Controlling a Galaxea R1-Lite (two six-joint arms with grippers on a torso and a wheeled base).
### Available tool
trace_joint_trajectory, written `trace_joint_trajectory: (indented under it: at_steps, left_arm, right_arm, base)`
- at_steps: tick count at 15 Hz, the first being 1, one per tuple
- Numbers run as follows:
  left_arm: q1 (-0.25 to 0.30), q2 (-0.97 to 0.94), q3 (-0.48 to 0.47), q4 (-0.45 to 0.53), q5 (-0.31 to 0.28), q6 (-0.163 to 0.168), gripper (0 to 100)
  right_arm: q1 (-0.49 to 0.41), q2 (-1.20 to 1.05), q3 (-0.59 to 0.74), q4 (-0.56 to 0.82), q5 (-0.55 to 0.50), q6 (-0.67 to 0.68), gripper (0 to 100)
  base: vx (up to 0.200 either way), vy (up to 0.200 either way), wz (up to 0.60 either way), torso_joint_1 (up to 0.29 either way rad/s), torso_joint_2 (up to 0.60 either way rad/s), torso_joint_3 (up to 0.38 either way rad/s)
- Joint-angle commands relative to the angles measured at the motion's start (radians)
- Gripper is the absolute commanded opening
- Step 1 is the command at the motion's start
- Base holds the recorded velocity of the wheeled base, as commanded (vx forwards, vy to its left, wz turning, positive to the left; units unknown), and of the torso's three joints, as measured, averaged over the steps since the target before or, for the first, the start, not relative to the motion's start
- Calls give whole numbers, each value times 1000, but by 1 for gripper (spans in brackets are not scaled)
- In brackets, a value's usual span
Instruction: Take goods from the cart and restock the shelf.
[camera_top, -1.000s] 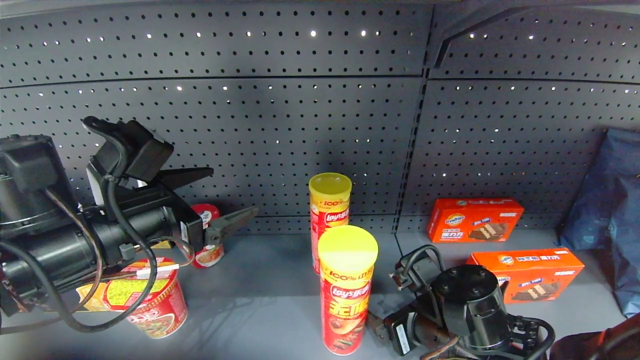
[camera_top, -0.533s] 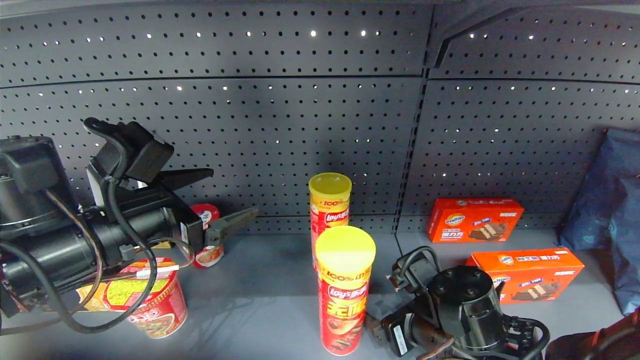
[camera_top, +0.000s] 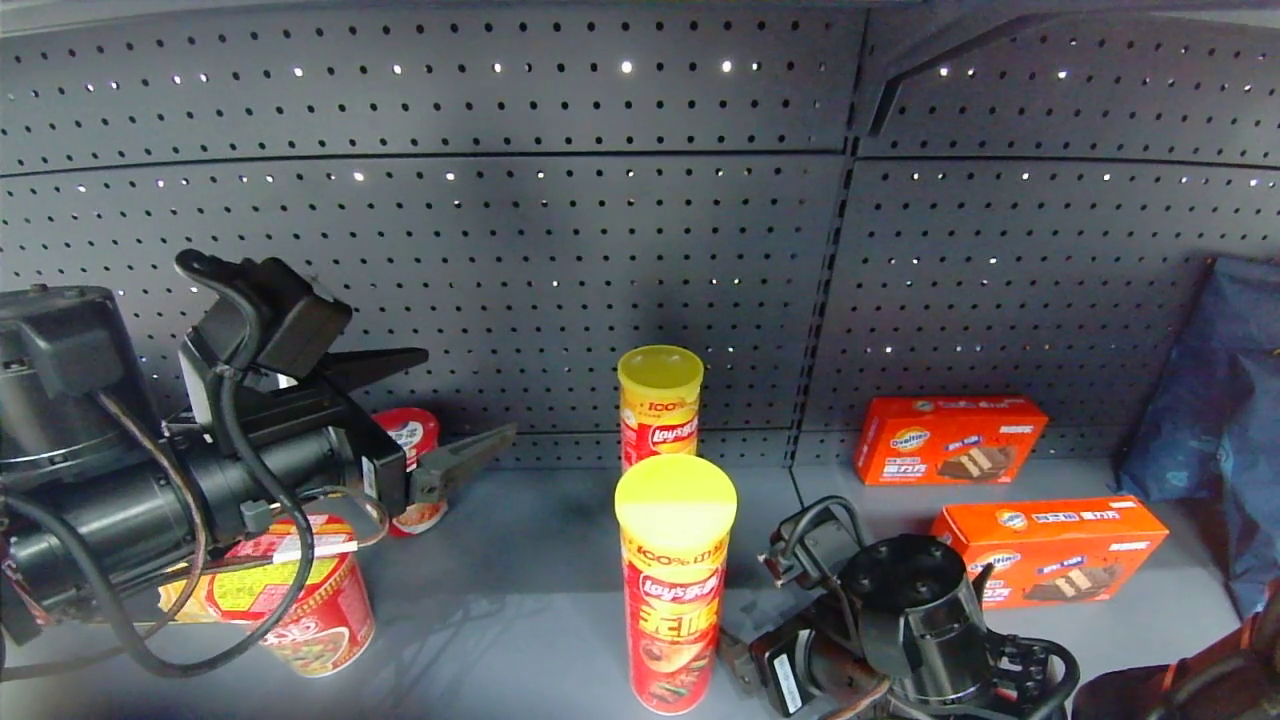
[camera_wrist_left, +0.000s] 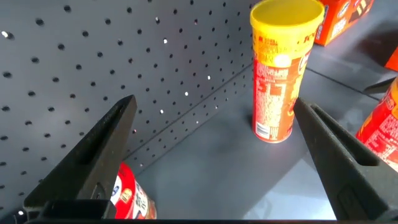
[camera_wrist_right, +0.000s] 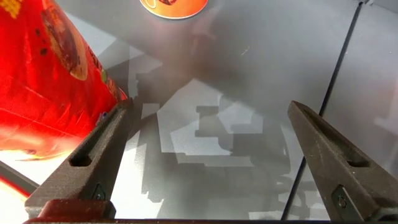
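Front chip can (camera_top: 675, 585) stood upright on the shelf (camera_top: 520, 600) | just left of the right tool (camera_wrist_right: 210, 106), nearer arm | right tool gaped wide, empty | left tool (camera_top: 465, 392) likewise

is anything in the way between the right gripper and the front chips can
Nothing visible does. The right gripper is open, low over the shelf, and the front chips can stands right by one fingertip, off to the side of the gap.
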Motion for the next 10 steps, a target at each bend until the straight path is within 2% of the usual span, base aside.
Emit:
trace_joint_trajectory:
  at_steps: [1,4,10]
  left_arm:
    - [-1,0,4,-1,0,-1,100]
    - [-1,0,4,-2,1,-18,100]
    - [2,-6,21,-2,1,-19,100]
  right_arm:
    - [1,6,-5,0,0,0,100]
    - [1,7,-6,0,0,0,100]
    - [9,19,-14,0,0,0,100]
  base:
    - [0,0,0,0,0,0]
    - [0,0,0,0,0,0]
    - [0,0,0,0,0,0]
